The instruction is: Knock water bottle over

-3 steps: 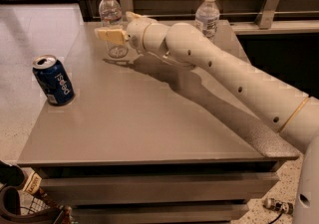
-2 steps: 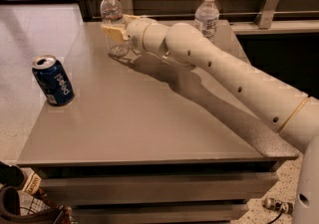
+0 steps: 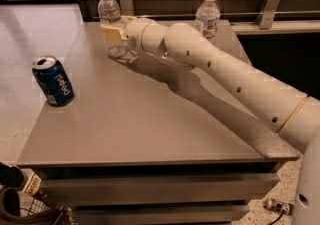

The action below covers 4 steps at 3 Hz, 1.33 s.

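the gripper (image 3: 116, 31), open or closed i cannot tell, touches the upright bottle (image 3: 109, 11) from its 3 o'clock side.

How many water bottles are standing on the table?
2. The clear water bottle stands at the back left, right by the pincer. The labelled water bottle stands at the back right, behind the arm. None seem hidden.

Even, fairly bright light is thrown from above. A soft shadow is cast toward 6 o'clock by the white jointed robot arm (image 3: 225, 74) onto the grey matte tabletop (image 3: 140, 139). Window glare is seen at 11 o'clock. The gripper (image 3: 116, 31), against the small clear ribbed water bottle (image 3: 109, 10) at 11 o'clock, is evenly lit.
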Each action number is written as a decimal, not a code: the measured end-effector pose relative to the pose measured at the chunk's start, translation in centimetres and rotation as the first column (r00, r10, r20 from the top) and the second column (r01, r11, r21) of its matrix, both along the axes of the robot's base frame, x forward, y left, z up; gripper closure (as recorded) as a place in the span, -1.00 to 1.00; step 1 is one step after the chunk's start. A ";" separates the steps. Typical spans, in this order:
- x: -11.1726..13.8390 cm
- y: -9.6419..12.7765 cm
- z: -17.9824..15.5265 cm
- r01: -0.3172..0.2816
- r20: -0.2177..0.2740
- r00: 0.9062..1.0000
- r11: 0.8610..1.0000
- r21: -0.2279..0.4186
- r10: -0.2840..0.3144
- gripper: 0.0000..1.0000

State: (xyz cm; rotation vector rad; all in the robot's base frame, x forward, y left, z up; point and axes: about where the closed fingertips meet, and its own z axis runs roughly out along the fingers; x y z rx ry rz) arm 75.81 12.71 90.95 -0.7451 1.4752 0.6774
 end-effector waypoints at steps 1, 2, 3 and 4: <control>0.0 0.1 0.0 -0.001 0.000 1.000 1.000 0.000 0.001 1.00; -0.4 0.4 0.9 -0.010 0.014 1.000 1.000 -0.026 0.010 1.00; -1.0 0.6 2.1 -0.018 0.038 0.999 0.999 -0.051 0.020 1.00; -2.4 -0.1 2.4 -0.011 0.072 0.997 0.999 -0.049 0.015 1.00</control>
